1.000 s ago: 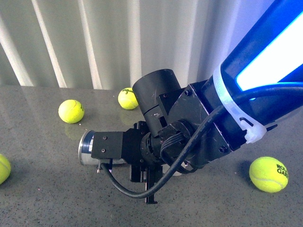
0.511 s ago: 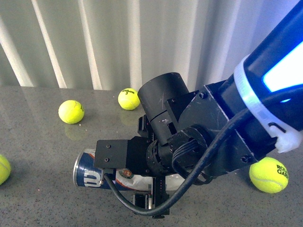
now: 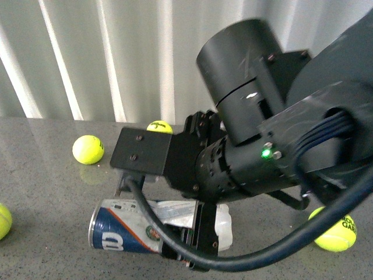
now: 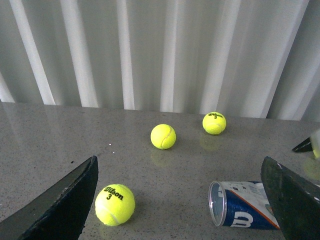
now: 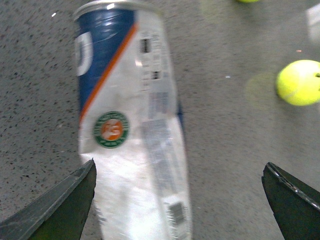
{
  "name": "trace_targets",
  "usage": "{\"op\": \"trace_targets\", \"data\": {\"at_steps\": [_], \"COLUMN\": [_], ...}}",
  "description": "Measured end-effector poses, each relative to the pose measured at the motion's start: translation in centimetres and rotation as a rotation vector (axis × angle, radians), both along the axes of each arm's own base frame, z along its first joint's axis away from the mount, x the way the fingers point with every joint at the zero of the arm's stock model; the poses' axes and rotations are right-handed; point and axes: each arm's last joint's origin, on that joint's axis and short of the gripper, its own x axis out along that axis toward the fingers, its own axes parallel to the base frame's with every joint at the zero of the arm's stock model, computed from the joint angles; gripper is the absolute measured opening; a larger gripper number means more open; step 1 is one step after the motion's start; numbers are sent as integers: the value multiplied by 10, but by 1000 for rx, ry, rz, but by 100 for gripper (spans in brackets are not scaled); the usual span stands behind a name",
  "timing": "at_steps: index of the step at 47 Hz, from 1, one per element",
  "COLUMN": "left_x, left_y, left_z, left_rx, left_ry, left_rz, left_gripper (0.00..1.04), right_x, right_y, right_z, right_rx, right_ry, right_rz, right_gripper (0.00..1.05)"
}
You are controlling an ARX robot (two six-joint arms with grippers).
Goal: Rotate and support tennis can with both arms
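Observation:
The tennis can [image 3: 125, 230] lies on its side on the grey table, open silver-rimmed end to the left, blue-white-orange label up. My right arm [image 3: 262, 134] fills the middle and right of the front view, above the can's right half. In the right wrist view the can [image 5: 130, 125] lies lengthwise below my right gripper [image 5: 180, 200], nearer one finger [image 5: 60, 205]; the jaws are wide open and touch nothing. My left gripper [image 4: 180, 205] is open and empty above the table, the can [image 4: 242, 205] lying beside one finger [image 4: 292, 205].
Yellow tennis balls lie loose: one at back left [image 3: 88, 149], one behind the arm [image 3: 158, 126], one at the left edge [image 3: 2, 213], one at the right [image 3: 335, 227]. One ball [image 4: 114, 204] lies near my left gripper's other finger. White curtains stand behind the table.
The can has shifted toward the table's front and turned, so its blue label shows. My right arm has risen and come closer to the camera, covering more of the view.

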Motion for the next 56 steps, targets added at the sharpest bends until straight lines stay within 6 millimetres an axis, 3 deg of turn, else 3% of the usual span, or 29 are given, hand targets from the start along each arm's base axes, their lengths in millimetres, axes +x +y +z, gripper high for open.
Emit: {"op": "trace_targets", "data": {"at_steps": [9,15,21,31,35,48,55,56], "left_x": [0,0,0,0,0,0,0,0], "left_y": [0,0,0,0,0,0,0,0], "left_z": [0,0,0,0,0,0,0,0], "left_rx": [0,0,0,0,0,0,0,0], "left_ry": [0,0,0,0,0,0,0,0], "left_rz": [0,0,0,0,0,0,0,0], "left_gripper": [98,98,98,98,98,98,98,98], "right_x": [3,6,-20,-64,-79,-125,-139,-141], "right_y": [-38,-102,-158,-201,-202,-202,-202,-202], "right_z": [46,86,96,92,81,57,51,50], "right_rx": [175,416,596,784,912,955,956,957], "right_ry": [-142,-283,-388,-430,-443,-420,-419,-418], "right_rz": [-205,-598,-864,-1022,-1010,-1016,-1017,-1018], "right_gripper": [98,98,98,98,80,25,3,3]}}
